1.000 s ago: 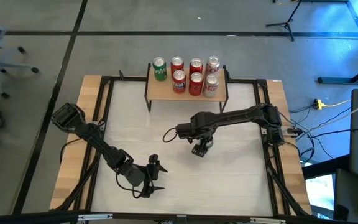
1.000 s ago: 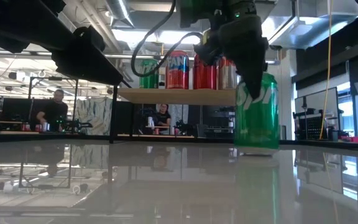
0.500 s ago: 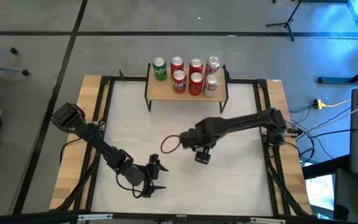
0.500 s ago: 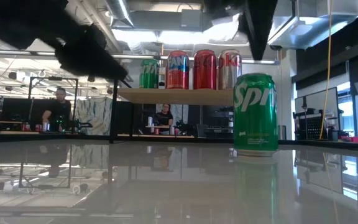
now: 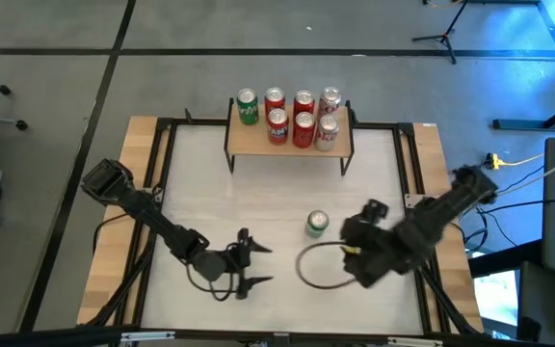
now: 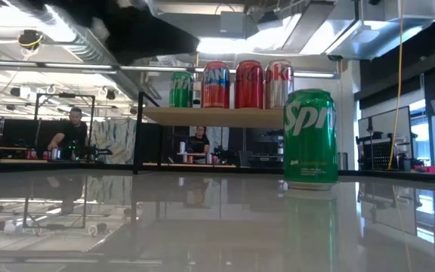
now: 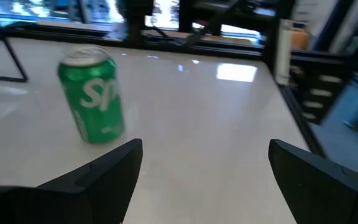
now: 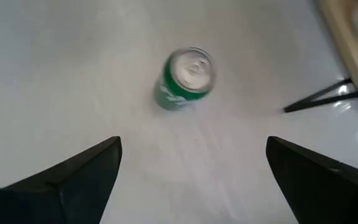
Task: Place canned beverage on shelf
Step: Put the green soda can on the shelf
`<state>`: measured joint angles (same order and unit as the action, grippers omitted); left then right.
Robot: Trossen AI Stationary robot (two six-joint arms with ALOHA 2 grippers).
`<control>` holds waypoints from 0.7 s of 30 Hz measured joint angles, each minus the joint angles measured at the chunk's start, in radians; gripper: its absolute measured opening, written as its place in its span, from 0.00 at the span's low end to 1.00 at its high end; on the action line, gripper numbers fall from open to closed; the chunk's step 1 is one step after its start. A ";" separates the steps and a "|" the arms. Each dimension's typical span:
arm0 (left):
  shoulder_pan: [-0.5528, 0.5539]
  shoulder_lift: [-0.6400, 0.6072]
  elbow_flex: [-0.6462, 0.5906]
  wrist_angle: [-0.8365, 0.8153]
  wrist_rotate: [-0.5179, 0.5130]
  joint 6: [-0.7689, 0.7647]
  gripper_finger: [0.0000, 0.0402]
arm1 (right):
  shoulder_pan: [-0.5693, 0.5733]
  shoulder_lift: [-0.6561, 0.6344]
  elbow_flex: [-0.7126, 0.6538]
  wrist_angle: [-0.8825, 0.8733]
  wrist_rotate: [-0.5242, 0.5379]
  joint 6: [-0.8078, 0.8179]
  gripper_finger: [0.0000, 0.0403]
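Right gripper [image 5: 366, 262] has let go and pulled back toward its counter [image 5: 258, 193] edge, fingers spread. Green can [image 5: 317, 224] stands upright mid-counter, off the shelf [image 5: 253, 138]. Left gripper [image 5: 249, 262] spread, empty, nearby. Handover step, I'd say: left must grasp and lift it to the shelf's free front-left spot.

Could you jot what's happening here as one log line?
green can: upright on table, no longer held | shelf: seven cans | left end effector: open | right end effector: open

1. We find the shelf [image 5: 288, 138] at the table's [image 5: 258, 202] far edge, seven cans [image 5: 290, 117] on its top in two rows.
2. We find one can [image 5: 317, 224] upright on the table, nearer than the shelf.
3. We place the left gripper [image 5: 250, 264] left of that can, the right gripper [image 5: 356, 253] just right, both apart from it.
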<state>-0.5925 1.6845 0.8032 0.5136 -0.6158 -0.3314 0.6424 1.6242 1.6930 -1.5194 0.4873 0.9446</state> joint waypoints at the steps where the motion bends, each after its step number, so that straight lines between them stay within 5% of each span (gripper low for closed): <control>1: 0.011 0.011 0.015 -0.001 -0.007 0.000 0.84 | 0.028 -0.028 -0.038 0.002 0.027 0.039 0.98; 14: 0.179 0.257 0.344 -0.090 -0.021 -0.027 0.84 | 0.315 -0.255 -0.464 0.008 0.506 0.466 0.99; 21: 0.256 0.308 0.596 -0.504 -0.091 -0.128 0.84 | 0.340 -0.264 -0.580 0.017 0.712 0.577 0.99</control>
<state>-0.3361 1.9925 1.3994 0.0096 -0.7071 -0.4595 0.9821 1.3602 1.1133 -1.5028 1.1992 1.5219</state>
